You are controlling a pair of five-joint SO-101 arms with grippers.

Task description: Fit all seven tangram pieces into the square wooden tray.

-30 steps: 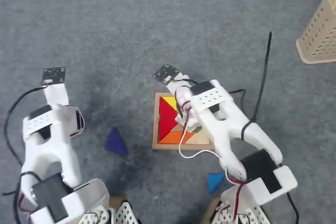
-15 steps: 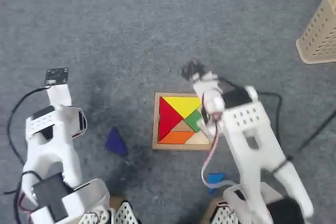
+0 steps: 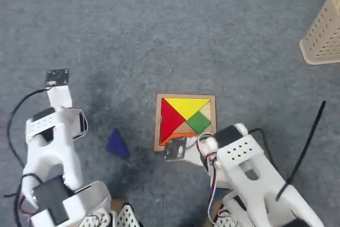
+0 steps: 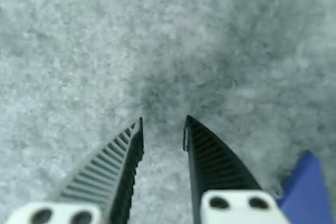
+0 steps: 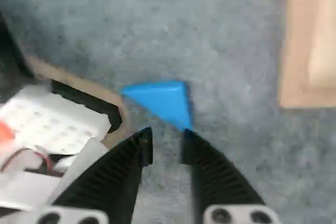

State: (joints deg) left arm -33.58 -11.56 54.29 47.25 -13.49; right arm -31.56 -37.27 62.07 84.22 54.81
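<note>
the square wooden tray (image 3: 158, 123) is sitting on grey carpet (image 3: 159, 41), holding a yellow triangle (image 3: 187, 106), red triangle (image 3: 169, 120) and green square (image 3: 199, 122). a dark blue triangle (image 3: 117, 143) is lying left of the tray. a light blue triangle (image 5: 160, 102) is lying near the tray, at the tips of the right gripper (image 5: 164, 136), which is standing slightly parted, grasping nothing. the left gripper (image 4: 163, 124) is resting part open, well apart from the tray.

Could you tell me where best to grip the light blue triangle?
Probably from straight above, as the light blue triangle lies flat on the carpet. Set the right gripper across its wide middle, pinching two edges; the narrow corner nearest it offers little hold.
</note>
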